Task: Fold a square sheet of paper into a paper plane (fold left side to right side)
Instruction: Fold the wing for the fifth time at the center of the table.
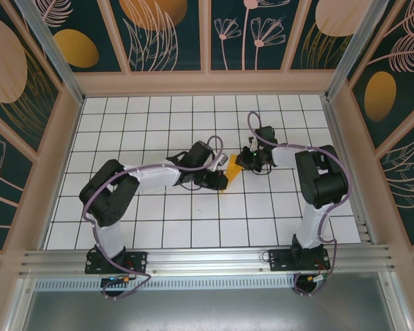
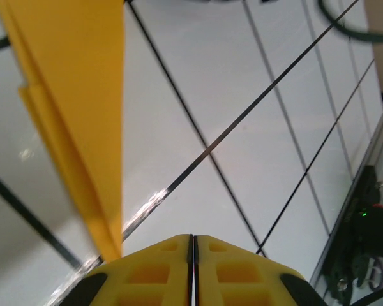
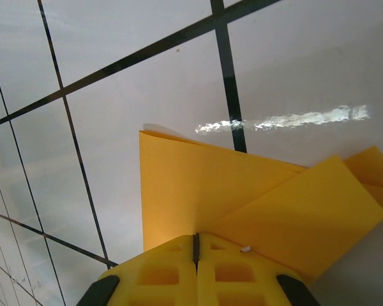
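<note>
The square sheet of paper (image 1: pixel 230 171) is a folded orange piece with a pointed lower end, in the middle of the tiled floor between my two grippers. In the right wrist view the paper (image 3: pixel 198 191) has a diagonal flap folded over it and runs in under my right gripper (image 3: pixel 196 236), whose jaws are shut on its near edge. In the left wrist view the paper (image 2: pixel 83 95) tapers to a point just left of my left gripper (image 2: pixel 193 237), which is shut with nothing between its fingers. From above, the left gripper (image 1: pixel 219 181) sits beside the paper's lower left and the right gripper (image 1: pixel 243 163) at its upper right.
White floor tiles with black grid lines (image 1: pixel 159 124) spread all around the paper. Patterned walls with wooden frames (image 1: pixel 207 81) enclose the floor. An aluminium rail (image 1: pixel 207 258) runs along the near edge. The right arm's base (image 2: pixel 364 255) stands at the right in the left wrist view.
</note>
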